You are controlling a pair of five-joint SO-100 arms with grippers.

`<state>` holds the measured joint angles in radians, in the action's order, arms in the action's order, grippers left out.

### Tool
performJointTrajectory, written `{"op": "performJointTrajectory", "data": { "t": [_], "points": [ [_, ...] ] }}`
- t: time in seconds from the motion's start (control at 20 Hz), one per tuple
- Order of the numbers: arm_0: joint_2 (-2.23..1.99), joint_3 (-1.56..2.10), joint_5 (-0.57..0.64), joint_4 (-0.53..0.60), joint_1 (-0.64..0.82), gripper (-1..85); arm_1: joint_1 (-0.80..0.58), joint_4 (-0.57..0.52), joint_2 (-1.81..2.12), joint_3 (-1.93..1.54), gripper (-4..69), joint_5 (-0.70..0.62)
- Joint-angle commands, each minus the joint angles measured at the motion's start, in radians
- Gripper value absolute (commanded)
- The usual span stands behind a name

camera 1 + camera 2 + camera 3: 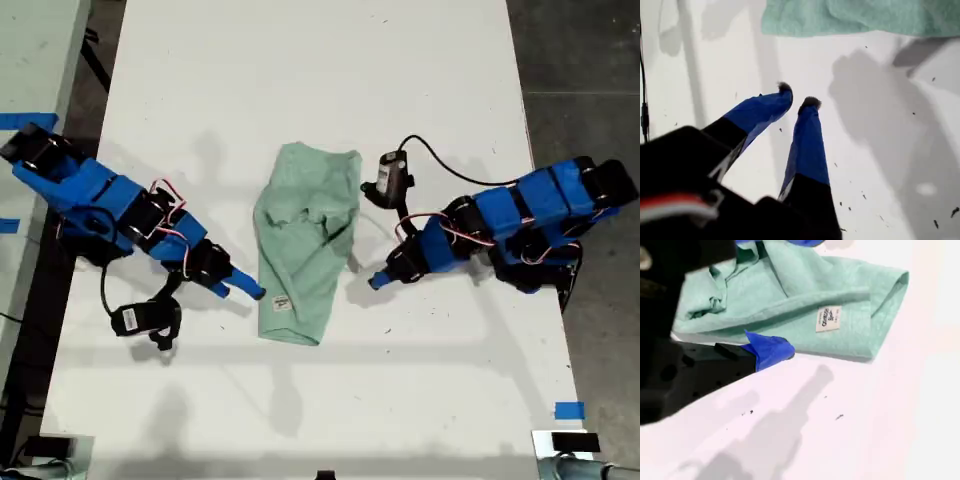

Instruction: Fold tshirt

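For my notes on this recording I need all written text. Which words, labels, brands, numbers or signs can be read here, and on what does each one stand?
Small white tag on the tshirt: it carries dark print in a few short lines, too blurred to read in the second wrist view and too small in the exterior view.
Nothing else in the three views carries text that can be read.

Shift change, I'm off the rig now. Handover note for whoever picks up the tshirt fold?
My first gripper: jaws slightly parted, holding nothing, over bare table short of the tshirt.
My second gripper: beside the shirt's edge near the white tag; jaw state unclear.
Done: the shirt lies in a narrow lengthwise strip, rumpled in the middle.
Left: probably smoothing and a crosswise fold.
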<state>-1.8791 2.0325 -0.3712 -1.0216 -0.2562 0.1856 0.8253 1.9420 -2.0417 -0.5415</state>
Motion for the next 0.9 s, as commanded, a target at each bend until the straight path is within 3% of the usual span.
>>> {"op": "performJointTrajectory", "data": {
  "t": [0.0,0.25,0.55,0.7,0.85],
  "points": [
    [-0.12,0.044,-0.08,0.06,-0.037,29.5,0.049,0.098,-0.152,0.268,6.8,0.032],
    [-0.034,-0.021,-0.146,0.061,-0.048,28.4,0.089,0.29,-0.468,0.667,3.5,0.091],
    [0.1,-0.15,-0.158,0.057,-0.044,26.7,0.104,0.463,-0.752,1.037,9.3,0.153],
    [0.104,-0.161,-0.149,0.06,-0.041,20.7,0.11,0.525,-0.839,1.155,22.4,0.193],
    [0.132,-0.183,-0.14,0.06,-0.032,21.8,0.11,0.535,-0.881,1.203,26.9,0.21]
  ]
}}
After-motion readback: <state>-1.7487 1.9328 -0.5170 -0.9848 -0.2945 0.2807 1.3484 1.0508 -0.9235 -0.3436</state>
